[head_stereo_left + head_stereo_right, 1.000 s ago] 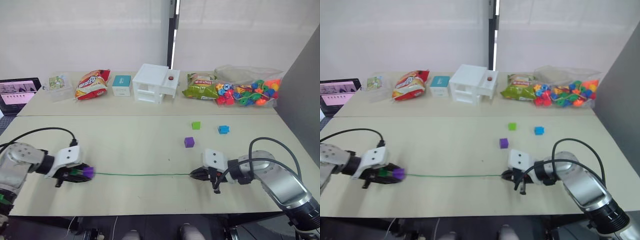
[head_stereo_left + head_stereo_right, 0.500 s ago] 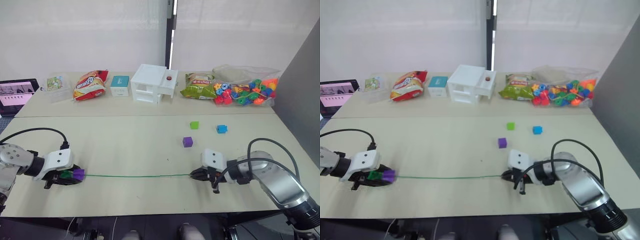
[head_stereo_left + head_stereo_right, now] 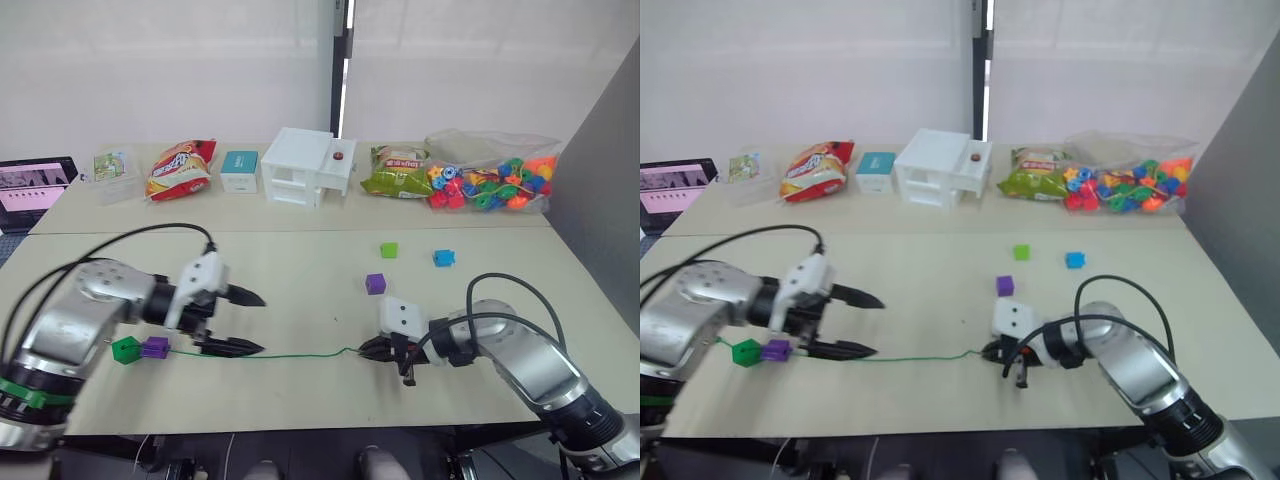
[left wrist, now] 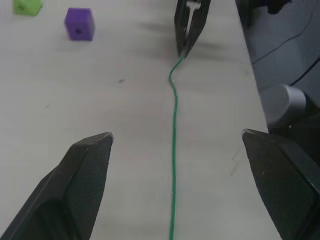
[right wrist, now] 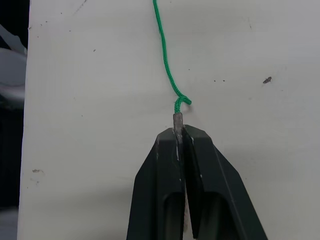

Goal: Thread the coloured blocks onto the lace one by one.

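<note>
Lace (image 3: 300, 355) tip pinched in right gripper (image 3: 368, 349); left gripper (image 3: 250, 322) gapes above it.

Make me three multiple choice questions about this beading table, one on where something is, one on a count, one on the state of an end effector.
1. Where do the two threaded blocks sit on the lace?
A. at the end by the left arm
B. midway along it
C. against the right end effector

2. How many loose blocks lie on the table off the lace?
A. one
B. three
C. five

3. What state is the left end effector in?
A. shut on the lace
B. shut on a block
C. open, holding nothing

Answers:
1. A, the green block and purple block sit at the lace's far end from the right end effector.
2. B, a purple, a light green and a blue one.
3. C, the left end effector's fingers are spread wide.
</note>
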### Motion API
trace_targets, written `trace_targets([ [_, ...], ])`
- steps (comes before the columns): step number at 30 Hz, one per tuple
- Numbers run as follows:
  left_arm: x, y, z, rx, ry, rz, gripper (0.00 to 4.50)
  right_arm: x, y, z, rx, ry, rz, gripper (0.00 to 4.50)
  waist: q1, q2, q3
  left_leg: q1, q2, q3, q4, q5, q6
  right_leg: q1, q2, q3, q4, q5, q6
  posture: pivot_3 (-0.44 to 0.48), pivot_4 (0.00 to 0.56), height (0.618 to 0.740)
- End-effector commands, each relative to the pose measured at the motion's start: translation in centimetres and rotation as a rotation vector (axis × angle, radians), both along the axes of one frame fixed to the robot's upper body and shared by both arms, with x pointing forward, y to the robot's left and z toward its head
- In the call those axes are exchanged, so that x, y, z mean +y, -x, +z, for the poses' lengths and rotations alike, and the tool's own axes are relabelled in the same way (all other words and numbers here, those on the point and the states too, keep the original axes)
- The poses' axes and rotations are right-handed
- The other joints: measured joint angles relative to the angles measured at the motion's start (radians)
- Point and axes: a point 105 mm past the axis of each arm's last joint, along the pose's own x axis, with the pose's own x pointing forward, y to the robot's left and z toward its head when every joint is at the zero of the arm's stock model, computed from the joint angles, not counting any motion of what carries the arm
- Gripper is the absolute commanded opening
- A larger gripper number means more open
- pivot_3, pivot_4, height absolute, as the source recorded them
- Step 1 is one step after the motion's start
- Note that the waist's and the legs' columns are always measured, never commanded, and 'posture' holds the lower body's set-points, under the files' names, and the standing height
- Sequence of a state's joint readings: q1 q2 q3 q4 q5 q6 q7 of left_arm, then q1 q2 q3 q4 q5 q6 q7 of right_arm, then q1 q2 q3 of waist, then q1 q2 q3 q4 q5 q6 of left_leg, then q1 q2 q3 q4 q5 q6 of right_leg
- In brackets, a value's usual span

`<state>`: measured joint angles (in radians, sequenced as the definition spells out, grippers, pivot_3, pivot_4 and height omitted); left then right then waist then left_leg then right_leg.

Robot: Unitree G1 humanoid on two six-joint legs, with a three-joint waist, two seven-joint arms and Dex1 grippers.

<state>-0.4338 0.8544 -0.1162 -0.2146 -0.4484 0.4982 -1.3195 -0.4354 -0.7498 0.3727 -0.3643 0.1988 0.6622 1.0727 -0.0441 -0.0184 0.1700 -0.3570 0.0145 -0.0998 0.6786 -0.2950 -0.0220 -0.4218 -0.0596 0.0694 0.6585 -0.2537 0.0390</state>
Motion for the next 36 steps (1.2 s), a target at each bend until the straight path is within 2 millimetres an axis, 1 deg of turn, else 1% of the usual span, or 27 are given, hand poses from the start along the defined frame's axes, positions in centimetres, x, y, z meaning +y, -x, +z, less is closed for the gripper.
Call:
trace_targets([
  [1, -4.4, -0.1, -1.8, -0.061, 0.007, -0.045, 4.32, 1.4, 0.1, 1.0, -0.041, -0.010, 0.033, 0.00, 0.001, 0.000, 0.000, 0.000, 0.000, 0.000, 0.000, 0.000, 0.000, 0.000, 0.000, 0.000, 0.000, 0.000, 0.000, 0.000, 0.150, 0.740],
  [4, -6.6, -0.7, -2.7, -0.062, 0.047, -0.052, 4.32, 1.7, 0.0, 1.2, -0.044, -0.010, 0.032, 0.00, 0.001, 0.000, 0.000, -0.001, 0.000, -0.001, 0.001, 0.000, 0.000, 0.000, 0.000, 0.000, 0.000, 0.000, 0.000, 0.000, 0.150, 0.740],
  [6, -7.6, -0.8, -3.5, -0.059, 0.048, -0.068, 4.32, 1.8, 0.0, 1.2, -0.048, -0.008, 0.031, 0.00, 0.002, 0.000, 0.000, -0.001, -0.001, -0.001, 0.001, 0.000, 0.000, 0.000, 0.000, 0.000, 0.000, 0.000, 0.000, 0.000, 0.150, 0.740],
  [9, -7.9, -1.1, -5.0, -0.070, 0.000, -0.095, 4.32, 1.9, -0.1, 1.3, -0.050, -0.008, 0.027, 0.00, 0.001, 0.000, 0.000, -0.001, -0.001, -0.001, 0.001, 0.000, 0.000, 0.000, 0.000, 0.000, 0.000, 0.000, 0.000, 0.000, 0.150, 0.740],
  [10, -8.1, -1.2, -5.2, -0.068, -0.003, -0.106, 4.32, 2.0, 0.0, 1.4, -0.050, -0.009, 0.025, 0.00, 0.001, 0.000, 0.000, -0.001, -0.001, -0.001, 0.001, 0.000, 0.000, 0.000, 0.000, 0.000, 0.000, 0.000, 0.000, 0.000, 0.150, 0.740],
  [15, -8.8, -1.4, -5.5, -0.067, 0.004, -0.125, 4.32, 1.9, 0.1, 1.4, -0.050, -0.010, 0.013, 0.00, 0.004, 0.000, 0.000, -0.001, -0.001, -0.001, 0.001, 0.000, 0.000, 0.000, 0.000, 0.000, -0.001, 0.000, 0.000, 0.000, 0.150, 0.740],
  [18, -9.1, -1.8, -5.3, -0.065, 0.022, -0.115, 3.58, 1.9, 0.1, 1.4, -0.050, -0.012, 0.007, 0.00, 0.005, 0.000, 0.000, -0.001, -0.001, -0.001, 0.001, 0.000, 0.000, 0.000, 0.000, 0.000, -0.001, 0.000, 0.000, 0.000, 0.150, 0.740],
  [21, -9.4, -1.7, -5.3, -0.066, 0.026, -0.125, 2.52, 1.8, 0.2, 1.4, -0.047, -0.010, 0.004, 0.00, 0.005, 0.000, 0.000, -0.001, -0.001, -0.001, 0.001, 0.000, 0.000, 0.000, 0.000, 0.000, -0.001, 0.000, 0.000, 0.000, 0.150, 0.740],
  [28, -9.3, -1.7, -5.3, -0.067, 0.023, -0.121, 0.22, 1.6, 0.3, 1.3, -0.046, -0.004, -0.004, 0.00, 0.003, 0.000, 0.000, -0.001, -0.001, -0.001, 0.001, 0.000, 0.000, 0.000, 0.000, 0.000, -0.001, 0.000, 0.000, 0.000, 0.150, 0.740],
  [29, -9.2, -1.7, -5.4, -0.066, 0.016, -0.120, 0.04, 1.6, 0.2, 1.3, -0.046, -0.004, -0.005, 0.00, 0.004, 0.000, 0.000, -0.001, -0.001, -0.001, 0.001, 0.000, 0.000, 0.000, 0.000, 0.000, -0.001, 0.000, 0.000, 0.000, 0.150, 0.740],
  [36, -9.0, -2.0, -5.3, -0.065, 0.015, -0.096, 0.04, 1.5, 0.1, 1.2, -0.045, 0.003, -0.008, 0.00, 0.004, 0.000, 0.000, -0.001, -0.001, -0.001, 0.001, 0.000, 0.000, 0.000, 0.000, 0.000, -0.001, 0.000, 0.000, 0.000, 0.150, 0.740],
])
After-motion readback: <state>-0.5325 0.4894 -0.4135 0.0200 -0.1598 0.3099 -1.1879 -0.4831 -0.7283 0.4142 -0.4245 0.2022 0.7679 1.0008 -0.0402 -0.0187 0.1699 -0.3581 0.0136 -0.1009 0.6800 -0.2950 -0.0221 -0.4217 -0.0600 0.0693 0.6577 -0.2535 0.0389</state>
